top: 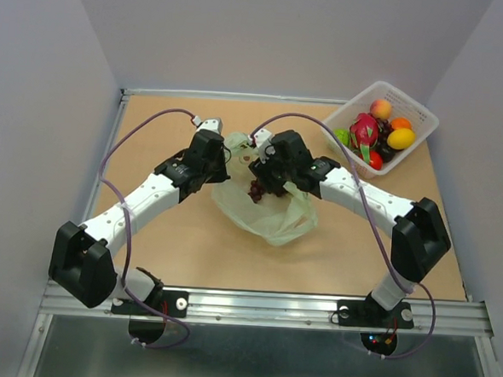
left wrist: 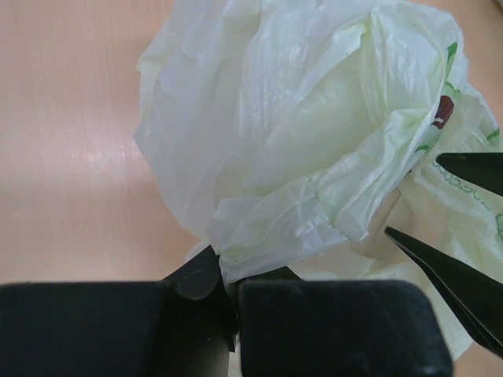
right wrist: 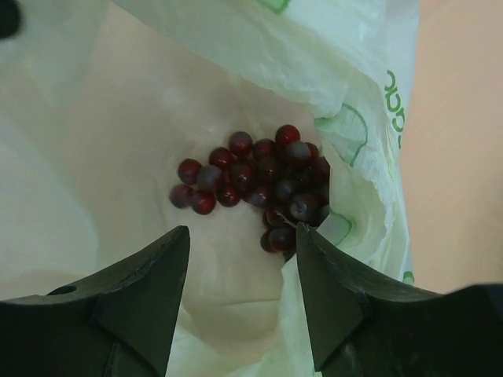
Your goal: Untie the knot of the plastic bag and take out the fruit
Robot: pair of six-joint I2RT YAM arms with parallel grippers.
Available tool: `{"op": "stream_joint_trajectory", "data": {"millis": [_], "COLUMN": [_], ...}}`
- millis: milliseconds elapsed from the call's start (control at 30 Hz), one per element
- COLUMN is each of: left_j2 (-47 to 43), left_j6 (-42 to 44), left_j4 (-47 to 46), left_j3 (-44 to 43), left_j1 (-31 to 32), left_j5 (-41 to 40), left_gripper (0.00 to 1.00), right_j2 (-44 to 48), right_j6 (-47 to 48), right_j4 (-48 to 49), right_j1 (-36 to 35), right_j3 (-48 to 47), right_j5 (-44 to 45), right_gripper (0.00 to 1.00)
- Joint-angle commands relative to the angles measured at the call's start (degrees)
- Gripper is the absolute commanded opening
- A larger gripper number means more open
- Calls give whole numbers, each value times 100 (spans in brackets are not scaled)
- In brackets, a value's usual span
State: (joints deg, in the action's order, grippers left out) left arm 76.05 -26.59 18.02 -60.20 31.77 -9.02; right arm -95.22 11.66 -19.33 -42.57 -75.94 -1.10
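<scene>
The pale green plastic bag point(top: 271, 214) lies open at the table's middle. No knot shows. Dark purple grapes point(top: 257, 189) lie inside it, clear in the right wrist view point(right wrist: 259, 184). My left gripper point(top: 228, 159) is shut on a bunched fold of the bag point(left wrist: 314, 118) at its far left edge, and in the left wrist view point(left wrist: 224, 263) plastic is pinched between the jaws. My right gripper point(top: 267, 177) is open over the bag's mouth point(right wrist: 259, 47). In its own view point(right wrist: 242, 236) the fingertips hang just above the grapes, empty. The dragon fruit point(top: 364, 127) and yellow fruit point(top: 400, 139) lie in the basket.
The white mesh basket point(top: 386, 84) stands at the back right with several small round fruits. The right gripper's fingertips point(left wrist: 448, 275) show at the right edge of the left wrist view. Walls enclose the table on three sides.
</scene>
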Motion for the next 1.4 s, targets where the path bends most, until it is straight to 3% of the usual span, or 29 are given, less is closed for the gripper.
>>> {"op": "stream_joint_trajectory", "data": {"millis": [0,133,233,267,700,800,833,933,1133,1367], "left_j2": [-82,-152,-213,-214,-328,-267,-240,-170,-91,-55], "left_j6": [84,31,-22,-39,-110,-83,-83,-48,5,13], "left_j4": [26,35,44,35,52,52,61,44,-9,-167], "left_j3": [-281,-229,-167,-158,97,97,97,88,44,9], "left_j1": [-22,-13,-13,-13,-4,-4,-4,-13,-4,-13], "left_j5": [49,84,154,181,207,216,225,216,102,-258], "left_gripper": [6,6,6,6,6,6,6,6,6,6], "right_j2": [-408,-909,-1051,-1103,-2070,-2106,-2097,-1949,-1360,-235], "right_j6": [538,723,934,1074,1172,1067,1032,917,671,4], "right_j4": [-44,70,403,630,879,905,896,896,879,773], "right_j1": [-6,-6,-6,-6,3,3,3,3,3,3], "right_j3": [54,-61,9,35,-53,-35,-26,9,167,334], "right_j5": [453,1023,1542,1752,1852,1728,1701,1517,807,-696], "right_gripper": [61,64,80,82,82,69,52,16,0,0]}}
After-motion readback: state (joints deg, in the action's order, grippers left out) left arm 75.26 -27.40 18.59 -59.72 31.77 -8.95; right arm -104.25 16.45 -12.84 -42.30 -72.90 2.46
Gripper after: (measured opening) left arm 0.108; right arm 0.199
